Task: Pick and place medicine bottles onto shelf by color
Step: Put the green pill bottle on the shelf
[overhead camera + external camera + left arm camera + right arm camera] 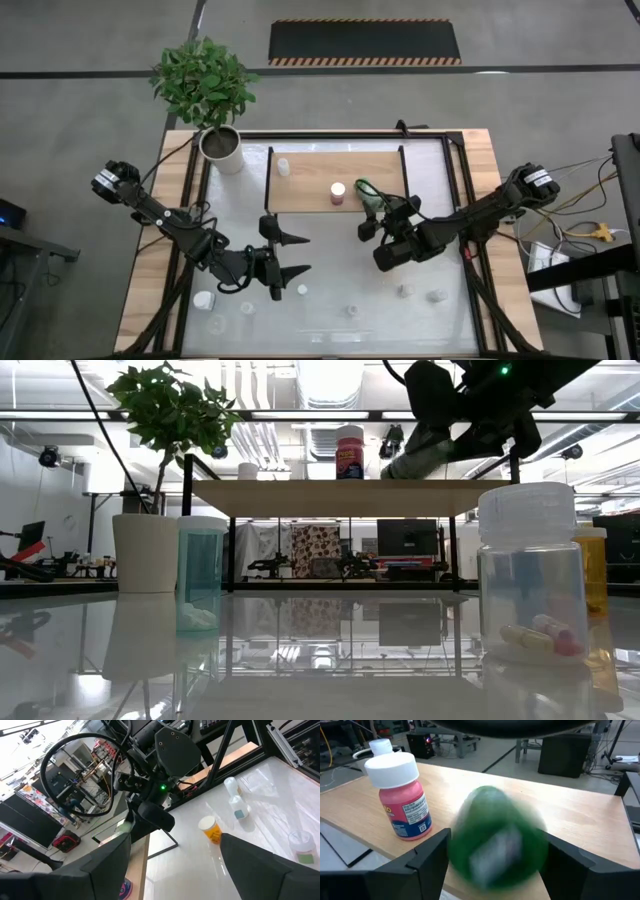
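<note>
On the shelf (310, 195), a light-wood board on a thin black frame, a pink bottle (400, 800) with a white cap stands upright near the board's middle. A small white bottle (284, 167) stands toward the board's 10 o'clock corner, well apart from the pink one. A green bottle (495, 842) sits at the board's 3 o'clock side, between the right gripper's fingers; it shows as a blur, so I cannot tell whether it rests on the wood or is off it.

In the low view, a clear jar (528, 585) with a ribbed white lid holds a few capsules at its bottom, one of them pink and white. An orange bottle (592, 570) stands just behind it, partly hidden. A teal-tinted clear bottle (202, 575) holds what looks like a white wad at its base. Other tiny bottles lie scattered on the glass table (340, 270) toward 6 o'clock. A white plant pot (221, 148) with a leafy plant stands at 11 o'clock.

The right gripper (372, 212) reaches in from 3 o'clock, its arm stretched low over the shelf's edge, jaws spread around the green bottle; whether the pads touch it I cannot tell. The left gripper (290, 255) reaches in from 9 o'clock, above the table just 7 o'clock of the shelf, jaws wide apart and empty.
</note>
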Controlling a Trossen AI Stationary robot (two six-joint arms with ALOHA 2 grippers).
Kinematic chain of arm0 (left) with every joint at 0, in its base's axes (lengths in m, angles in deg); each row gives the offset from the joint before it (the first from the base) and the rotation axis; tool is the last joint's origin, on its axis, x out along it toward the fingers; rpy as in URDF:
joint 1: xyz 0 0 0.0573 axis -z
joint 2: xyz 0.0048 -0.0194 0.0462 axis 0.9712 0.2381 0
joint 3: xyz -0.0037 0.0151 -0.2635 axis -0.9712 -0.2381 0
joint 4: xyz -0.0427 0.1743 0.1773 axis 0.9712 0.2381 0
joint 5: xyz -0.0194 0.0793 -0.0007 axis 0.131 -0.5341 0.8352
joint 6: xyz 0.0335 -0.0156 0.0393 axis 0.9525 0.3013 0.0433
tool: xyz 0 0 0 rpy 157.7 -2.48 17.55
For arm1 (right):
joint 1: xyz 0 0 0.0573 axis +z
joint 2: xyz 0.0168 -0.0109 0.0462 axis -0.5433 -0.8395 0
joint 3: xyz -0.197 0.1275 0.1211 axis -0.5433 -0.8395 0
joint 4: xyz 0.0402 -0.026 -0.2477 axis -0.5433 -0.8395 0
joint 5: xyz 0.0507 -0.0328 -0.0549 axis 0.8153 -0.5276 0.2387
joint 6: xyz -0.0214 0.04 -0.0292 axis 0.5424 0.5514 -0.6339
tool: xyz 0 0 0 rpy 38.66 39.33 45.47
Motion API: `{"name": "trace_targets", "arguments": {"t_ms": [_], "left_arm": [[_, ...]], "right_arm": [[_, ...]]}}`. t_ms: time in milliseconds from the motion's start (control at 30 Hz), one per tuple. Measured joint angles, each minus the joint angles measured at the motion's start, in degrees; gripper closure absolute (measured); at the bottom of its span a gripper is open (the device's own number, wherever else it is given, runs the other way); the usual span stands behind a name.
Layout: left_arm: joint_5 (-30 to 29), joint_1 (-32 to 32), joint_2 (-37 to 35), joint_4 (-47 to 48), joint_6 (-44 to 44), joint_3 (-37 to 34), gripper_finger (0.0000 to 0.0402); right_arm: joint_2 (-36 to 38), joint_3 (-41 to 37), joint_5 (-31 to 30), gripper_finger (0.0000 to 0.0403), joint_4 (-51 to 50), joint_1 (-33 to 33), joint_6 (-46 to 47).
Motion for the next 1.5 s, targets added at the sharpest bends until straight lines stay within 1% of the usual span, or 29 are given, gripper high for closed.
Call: {"name": "trace_targets", "arguments": {"t_ms": [200, 367, 500, 667, 800, 933, 1133, 1300, 1400, 1500], "left_arm": [[0.0, 0.0, 0.0, 0.0, -0.1, 0.0, 0.0114], [0.0, 0.1, 0.0, -0.1, -0.2, 0.0, 0.0114], [0.0, 0.1, 0.1, 0.0, -0.2, 0.0, 0.0114], [0.0, 0.1, 0.1, -0.1, -0.2, 0.0, 0.0114], [0.0, 0.1, 0.1, 0.0, -0.2, 0.0, 0.0114], [0.0, 0.1, 0.1, 0.0, -0.2, -0.1, 0.0114], [0.0, 0.1, 0.1, 0.0, -0.2, -0.1, 0.0114], [0.0, 0.1, 0.1, 0.0, -0.8, -0.3, 0.0114], [0.1, 0.1, 0.1, -0.2, -1.5, -0.7, 0.0114], [0.1, 0.1, 0.1, -0.9, -2.2, -1.0, 0.0114]], "right_arm": [[0.1, 0.0, 1.0, 0.0157, 0.0, 0.0, -0.4], [1.3, 0.0, 2.5, 0.0163, -0.1, 0.0, -3.3], [4.6, 0.2, 7.2, 0.0156, -0.6, -0.3, -5.5], [8.8, 0.8, 16.8, 0.0153, -1.7, -1.5, -7.2], [9.5, 0.8, 19.1, 0.0152, -2.0, -1.7, -7.8], [9.5, 0.8, 19.1, 0.0161, -2.3, -1.8, -8.4], [9.7, 0.8, 18.6, 0.0189, -2.6, -1.8, -9.3], [11.3, 0.8, 17.9, 0.0194, -3.1, -1.3, -10.2], [13.0, 0.9, 14.6, 0.0192, -3.1, 1.1, -11.7], [14.9, 1.0, 8.4, 0.0192, -3.0, 5.5, -13.6]]}}
